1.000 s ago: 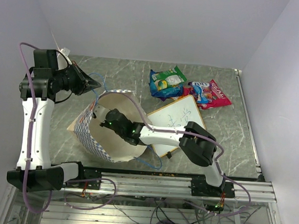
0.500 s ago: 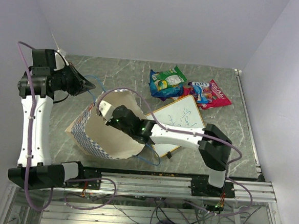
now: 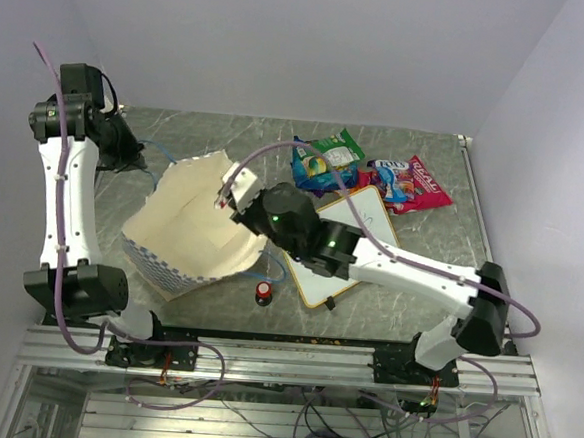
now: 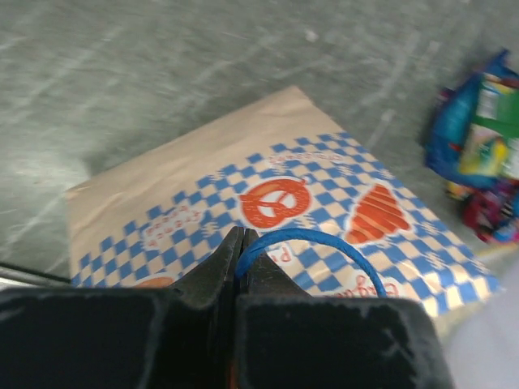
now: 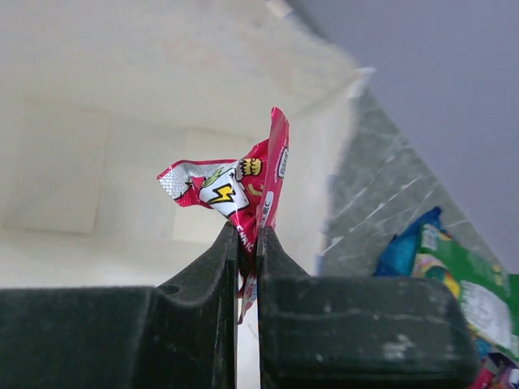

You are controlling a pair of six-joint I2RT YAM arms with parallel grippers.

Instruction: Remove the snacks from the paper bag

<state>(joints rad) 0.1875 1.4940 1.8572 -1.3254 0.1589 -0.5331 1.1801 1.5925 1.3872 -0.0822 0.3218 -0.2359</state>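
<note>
right gripper (image 5: 247,237): clamped on red packet (image 5: 243,185), over the bag (image 3: 182,239) mouth | left gripper (image 4: 241,241): pinching blue handle (image 4: 328,241)

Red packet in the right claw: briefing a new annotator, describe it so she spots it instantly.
Find the cream paper bag on the left. At its open mouth the right claw pinches a red packet with a yellow lightning bolt. It alone is held; the other packets lie beside the whiteboard.
</note>
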